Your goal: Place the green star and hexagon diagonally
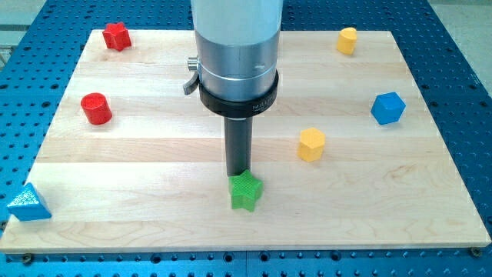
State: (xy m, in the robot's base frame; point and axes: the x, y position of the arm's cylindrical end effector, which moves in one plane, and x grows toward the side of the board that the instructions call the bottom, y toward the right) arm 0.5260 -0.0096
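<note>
The green star sits low on the wooden board, a little toward the view's bottom from the centre. My tip comes down right at the star's upper edge, on the side facing the view's top; the rod's very end meets the block there, and whether it touches or merely stands just behind it is hard to tell, since the star covers the contact point. There is no hand to open or close here, only the bare rod, holding nothing.

The yellow hexagon lies to the view's right of the rod and a bit higher than the star, apart from both.

The arm's wide silver body fills the top centre and is cut off by the frame, hiding the board behind it.

Farther out: a yellow heart near the top right, a blue cube by the right edge, a red star at the top left, a red cylinder on the left, and a blue triangle overhanging the bottom-left corner.
</note>
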